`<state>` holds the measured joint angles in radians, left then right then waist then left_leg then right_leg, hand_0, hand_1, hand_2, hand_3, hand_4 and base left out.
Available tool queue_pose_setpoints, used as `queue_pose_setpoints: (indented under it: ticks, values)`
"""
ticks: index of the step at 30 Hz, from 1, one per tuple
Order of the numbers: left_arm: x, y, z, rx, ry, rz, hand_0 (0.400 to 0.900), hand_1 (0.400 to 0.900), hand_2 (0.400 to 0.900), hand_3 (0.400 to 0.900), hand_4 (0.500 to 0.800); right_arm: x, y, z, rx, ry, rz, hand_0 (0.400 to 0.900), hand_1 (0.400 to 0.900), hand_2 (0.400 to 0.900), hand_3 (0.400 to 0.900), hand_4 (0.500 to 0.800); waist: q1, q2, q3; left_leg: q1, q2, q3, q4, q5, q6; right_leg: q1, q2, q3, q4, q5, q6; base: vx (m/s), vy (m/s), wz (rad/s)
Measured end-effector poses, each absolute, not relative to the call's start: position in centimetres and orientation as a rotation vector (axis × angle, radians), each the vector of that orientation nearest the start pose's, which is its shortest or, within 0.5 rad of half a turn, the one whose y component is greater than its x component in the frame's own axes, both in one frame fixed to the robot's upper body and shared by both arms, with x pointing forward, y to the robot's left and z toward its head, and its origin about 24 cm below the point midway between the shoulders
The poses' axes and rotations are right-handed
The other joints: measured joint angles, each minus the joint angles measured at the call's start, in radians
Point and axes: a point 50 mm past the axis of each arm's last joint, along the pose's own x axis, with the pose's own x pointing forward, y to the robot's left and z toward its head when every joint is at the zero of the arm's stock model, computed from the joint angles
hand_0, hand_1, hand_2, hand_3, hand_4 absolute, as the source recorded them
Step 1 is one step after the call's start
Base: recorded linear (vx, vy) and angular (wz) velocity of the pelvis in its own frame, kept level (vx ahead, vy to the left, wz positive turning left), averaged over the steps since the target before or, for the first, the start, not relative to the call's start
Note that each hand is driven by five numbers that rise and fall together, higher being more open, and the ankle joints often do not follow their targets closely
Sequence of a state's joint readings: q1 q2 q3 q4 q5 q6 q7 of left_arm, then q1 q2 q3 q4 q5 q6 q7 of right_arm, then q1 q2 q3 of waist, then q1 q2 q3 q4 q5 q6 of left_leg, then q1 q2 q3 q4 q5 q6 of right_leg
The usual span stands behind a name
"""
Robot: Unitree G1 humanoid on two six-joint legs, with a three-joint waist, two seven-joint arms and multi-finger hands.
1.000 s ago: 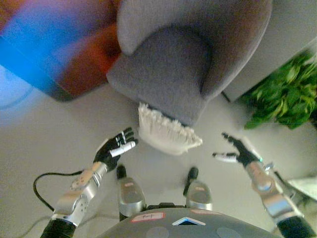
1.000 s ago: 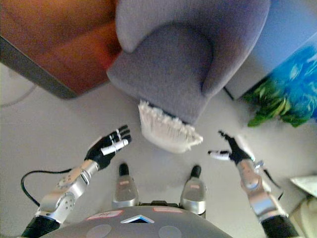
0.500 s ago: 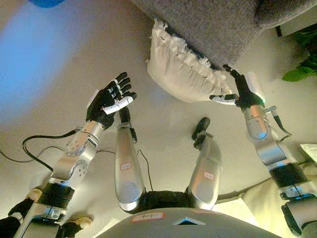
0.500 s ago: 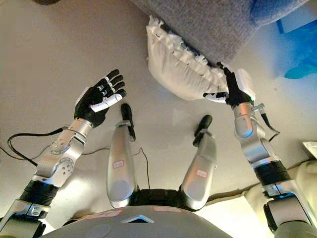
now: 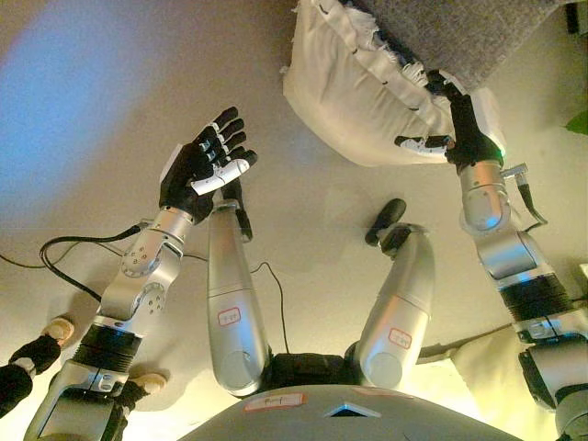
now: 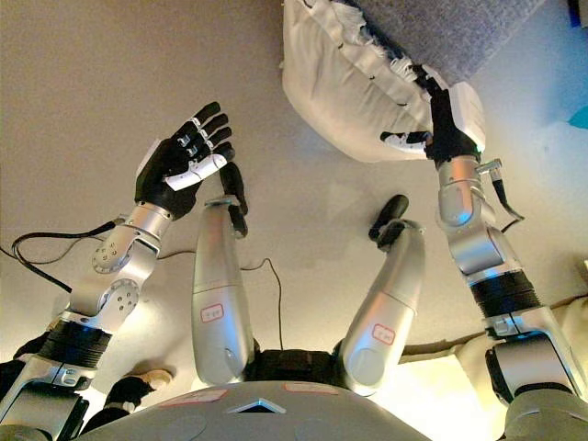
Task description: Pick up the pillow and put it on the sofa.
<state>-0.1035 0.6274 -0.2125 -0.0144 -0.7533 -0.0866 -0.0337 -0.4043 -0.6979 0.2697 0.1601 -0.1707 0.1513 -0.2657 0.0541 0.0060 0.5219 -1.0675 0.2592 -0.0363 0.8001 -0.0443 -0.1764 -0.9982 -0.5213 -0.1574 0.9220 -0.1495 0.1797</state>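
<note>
A cream pillow (image 5: 354,92) with a frilled edge lies on the pale floor, leaning against the front of the grey sofa (image 5: 459,28) at the top of both views. My right hand (image 5: 457,129) is open, with its fingers against the pillow's right end by the frill and its thumb spread over its near side. My left hand (image 5: 204,170) is open with straight fingers, apart from the pillow, to its lower left. The pillow also shows in the right eye view (image 6: 344,87).
Two light tan shoes of a person (image 5: 41,354) show at the lower left. A pale cream object (image 5: 487,367) lies at the lower right by my right arm. The floor (image 5: 110,83) spreads to the left.
The camera has tipped further down, so the sofa and pillow sit higher. My right hand has closed in on the pillow's right end. My left hand has stayed open but moved lower.
</note>
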Motion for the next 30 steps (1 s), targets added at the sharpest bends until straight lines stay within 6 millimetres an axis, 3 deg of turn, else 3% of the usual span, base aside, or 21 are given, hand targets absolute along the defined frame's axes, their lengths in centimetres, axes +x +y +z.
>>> queue_pose_setpoints:
  ticks: [6,11,17,30]
  values:
    - [26.9,20.8,8.9,-0.133,-0.066,-0.252,0.9,0.9,0.9,0.9,0.8,32.3,-23.5,13.3,-0.917,-0.157,-0.18,0.9,0.9,0.9,0.9,0.8,0.012,0.004,0.0,-0.068,0.0,-0.023,0.085,-0.022,-0.008,-0.068,-0.017,0.018,0.112,-0.055,-0.001,0.04,0.001,0.07]
    - [26.9,20.6,9.0,-0.135,-0.069,-0.266,0.9,0.9,0.9,0.9,0.8,32.9,-23.8,14.0,-0.919,-0.164,-0.225,0.9,0.9,0.9,0.9,0.8,0.02,0.005,0.001,-0.142,-0.002,-0.051,0.206,-0.067,-0.014,-0.142,-0.031,0.059,0.233,-0.105,-0.003,0.05,0.021,0.09]
    - [26.7,20.6,8.8,-0.139,-0.062,-0.277,0.9,0.9,0.9,0.9,0.8,33.2,-24.2,13.5,-0.924,-0.103,-0.238,0.9,0.9,0.9,0.9,0.8,0.033,0.007,0.001,-0.183,-0.006,-0.074,0.334,-0.118,-0.018,-0.174,-0.051,0.104,0.362,-0.173,0.01,0.08,0.023,0.1]
    - [26.4,20.5,8.1,-0.143,-0.018,-0.294,0.9,0.9,0.9,0.9,0.8,35.6,-23.7,14.0,-0.95,-0.007,-0.245,0.9,0.9,0.9,0.9,0.8,0.039,0.015,0.001,-0.229,-0.021,-0.102,0.446,-0.145,-0.025,-0.234,-0.066,0.165,0.497,-0.227,0.018,0.03,0.03,0.08]
